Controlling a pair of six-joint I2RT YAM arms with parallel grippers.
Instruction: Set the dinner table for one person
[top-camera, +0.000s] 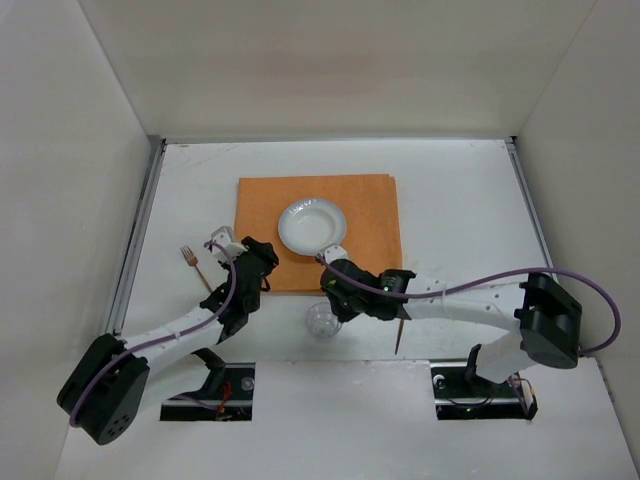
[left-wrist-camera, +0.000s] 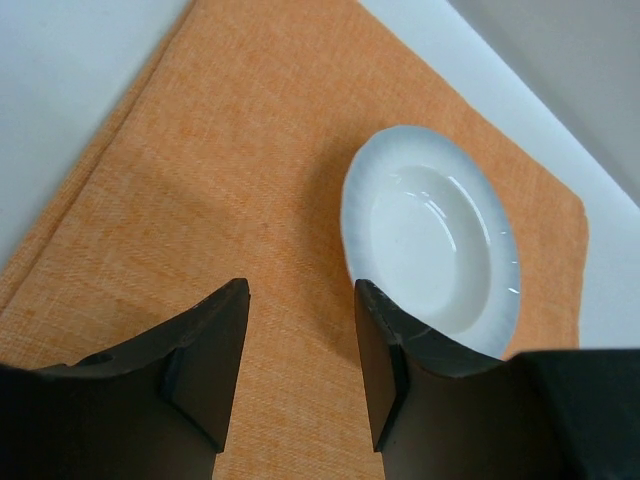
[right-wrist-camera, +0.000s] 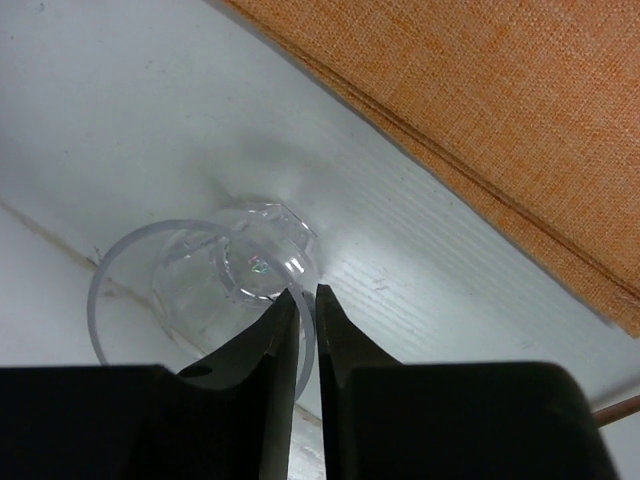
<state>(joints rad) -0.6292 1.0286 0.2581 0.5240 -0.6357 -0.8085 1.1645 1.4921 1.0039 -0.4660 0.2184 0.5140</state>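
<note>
Right gripper (right-wrist-camera: 300, 300) pinches clear cup (right-wrist-camera: 150, 270), dinner table (right-wrist-camera: 430, 300) just below

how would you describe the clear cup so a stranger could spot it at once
Find the orange placemat in the middle of the white table. Just off its near edge, on bare tabletop, sits a small clear plastic cup; unlike the white bowl and the fork, it is see-through.

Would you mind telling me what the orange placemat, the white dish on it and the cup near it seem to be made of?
Placemat: orange woven cloth, matte, with a visible weave.
Shallow bowl: white and glossy, probably ceramic or melamine, judging by the sharp highlights.
Clear cup: likely thin plastic, see-through with a faceted base.
</note>
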